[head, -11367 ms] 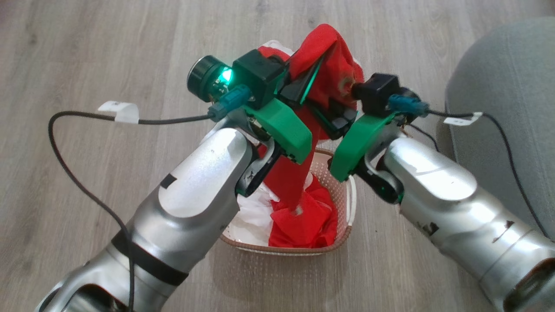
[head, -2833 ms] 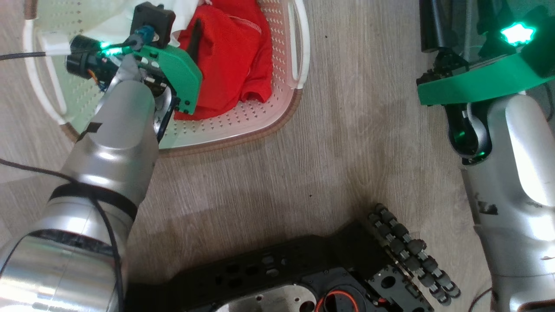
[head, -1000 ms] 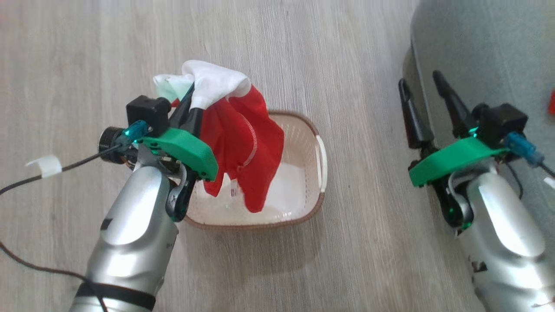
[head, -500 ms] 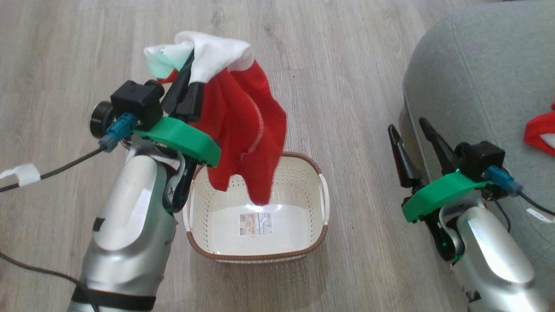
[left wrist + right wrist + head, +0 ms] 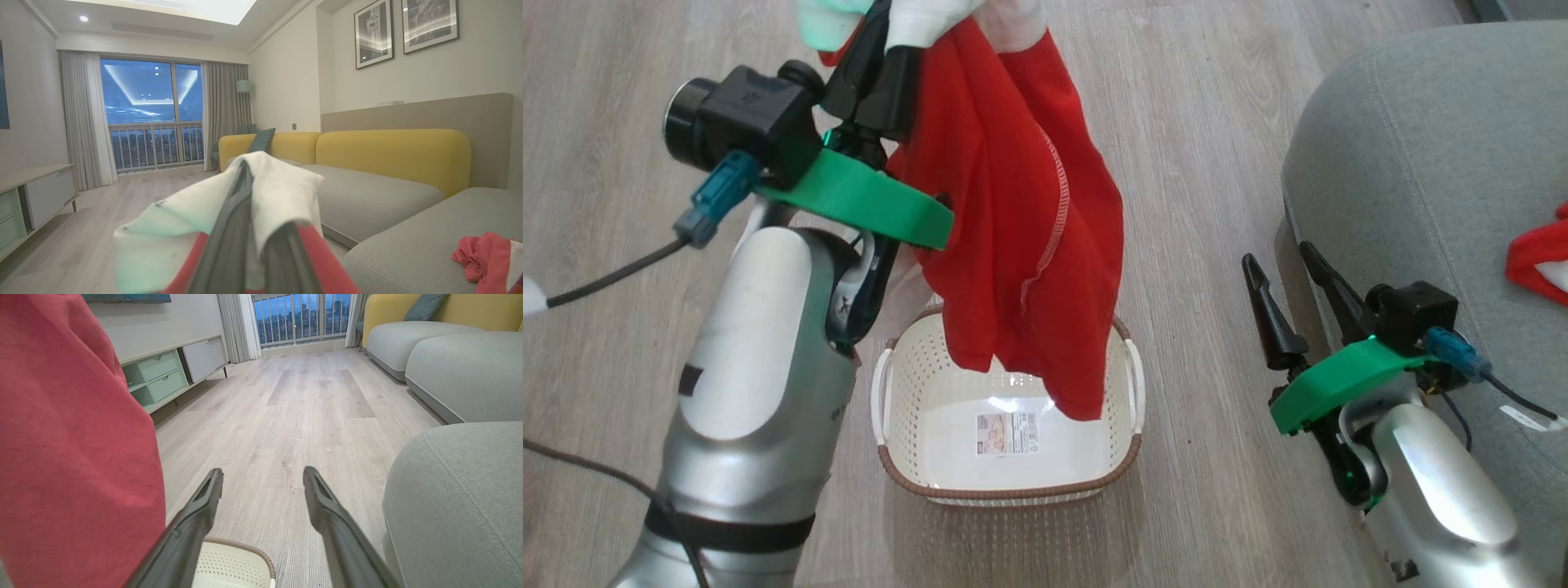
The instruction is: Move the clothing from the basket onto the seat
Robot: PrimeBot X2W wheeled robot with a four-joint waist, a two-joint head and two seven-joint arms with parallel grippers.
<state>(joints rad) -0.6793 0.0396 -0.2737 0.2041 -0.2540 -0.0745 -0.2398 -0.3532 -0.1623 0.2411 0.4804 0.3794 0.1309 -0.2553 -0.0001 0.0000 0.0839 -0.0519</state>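
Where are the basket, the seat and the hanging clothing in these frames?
basket (image 5: 1013, 493), head view, on its brown front rim.
seat (image 5: 1413, 155), head view, on the bare grey-green cushion top.
hanging clothing (image 5: 1013, 212), head view, on the red cloth's middle.

Soft, even light fills the head view. Below the left gripper (image 5: 886, 57), a white glare patch sits inside the basket (image 5: 1013, 495), which casts a faint shadow on the wood floor (image 5: 1217, 163). Ahead of that gripper the room is dimmer, lit by a ceiling panel (image 5: 204, 6), and the window (image 5: 151, 98) is dusk-blue. Its fingers (image 5: 229, 237) and the white garment (image 5: 282, 192) over them are blurred. Left of the right gripper (image 5: 263, 473), the red garment (image 5: 69, 457) looks soft and washed to pink.
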